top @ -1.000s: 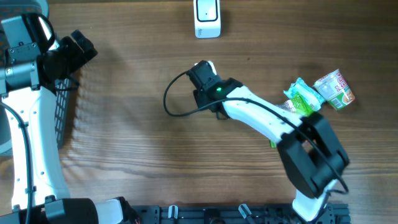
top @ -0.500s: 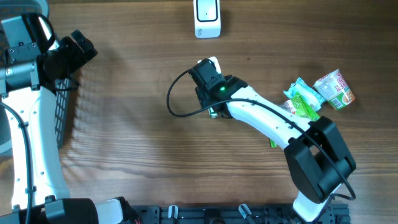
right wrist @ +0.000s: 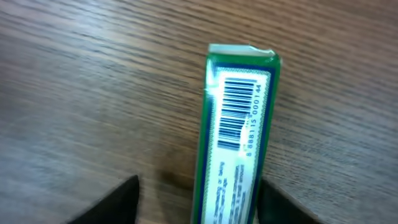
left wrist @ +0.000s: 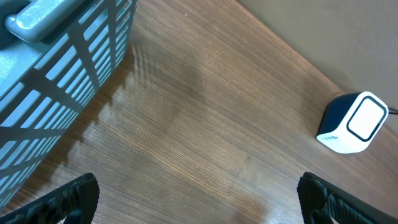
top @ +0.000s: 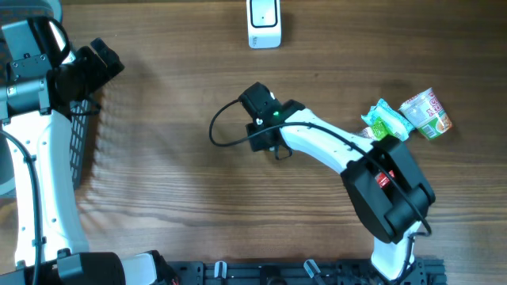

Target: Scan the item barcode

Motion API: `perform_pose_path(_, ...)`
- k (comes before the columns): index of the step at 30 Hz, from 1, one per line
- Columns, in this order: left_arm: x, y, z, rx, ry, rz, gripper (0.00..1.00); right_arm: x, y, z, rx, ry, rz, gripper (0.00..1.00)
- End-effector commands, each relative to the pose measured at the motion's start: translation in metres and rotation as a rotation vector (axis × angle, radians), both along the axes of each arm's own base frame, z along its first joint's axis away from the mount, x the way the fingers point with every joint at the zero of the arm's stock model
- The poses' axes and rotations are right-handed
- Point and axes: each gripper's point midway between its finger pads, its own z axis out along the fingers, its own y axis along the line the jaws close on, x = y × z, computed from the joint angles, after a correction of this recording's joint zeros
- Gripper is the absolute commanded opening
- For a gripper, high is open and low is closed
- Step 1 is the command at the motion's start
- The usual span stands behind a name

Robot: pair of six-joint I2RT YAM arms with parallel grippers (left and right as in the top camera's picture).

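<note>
- Two pincers are in view. The right pincer (right wrist: pixel 200 190) stands with its jaws apart over the brown wood-grain table (right wrist: pixel 81 81), clamped on nothing.
- Between its two dark fingers (right wrist: pixel 127 199) lies the narrow green cardboard box (right wrist: pixel 239 130). It is flat on the table, with its long axis running straight away from the pincer and its far end well beyond the fingertips.
- The finger at the lower left of that wrist view is clear of the box, with bare wood showing between them. The finger at the lower right sits just beside the box's other long edge; whether it touches cannot be told.
- The box's upper face carries a white barcode panel (right wrist: pixel 239 115), its bars and a row of digits turned up toward the camera.
- From overhead the box is hidden under the right pincer's own body. That body sits near the middle of the table, well apart from the white barcode scanner (top: pixel 264 24) at the far edge.
- Over on its own side, the left pincer (left wrist: pixel 199 202) hangs wide open with nothing between its fingers, near the slatted grey-blue plastic basket (left wrist: pixel 62 68).
- A green snack packet (top: pixel 388 123) and a small printed cup (top: pixel 428 111) lie together toward the right arm's side, apart from the box.
</note>
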Motion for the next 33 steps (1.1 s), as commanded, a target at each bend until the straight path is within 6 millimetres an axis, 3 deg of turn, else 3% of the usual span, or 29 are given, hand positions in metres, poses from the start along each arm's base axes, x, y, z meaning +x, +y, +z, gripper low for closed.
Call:
perform_pose_path(1,0.0,0.004,-0.001,0.009,0.002,0.014,1.0,0.009,-0.001,0.002,-0.005,-0.032,-0.026,0.43)
perform_pose_path(5,0.0,0.004,-0.001,0.009,0.002,0.014,1.0,0.015,-0.008,0.005,-0.039,-0.067,-0.039,0.39)
perform_pose_path(12,0.0,0.004,-0.001,0.009,0.002,0.014,1.0,0.031,-0.017,0.036,-0.092,-0.187,-0.019,0.27)
perform_pose_path(18,0.0,0.004,-0.001,0.009,0.002,0.014,1.0,0.034,-0.017,0.038,-0.108,-0.2,0.021,0.28)
perform_pose_path(26,0.0,0.004,-0.001,0.009,0.002,0.014,1.0,0.047,-0.031,0.046,-0.192,-0.286,-0.024,0.27)
perform_pose_path(33,0.0,0.004,-0.001,0.008,0.002,0.014,1.0,0.043,-0.022,0.047,-0.195,-0.296,0.018,0.27)
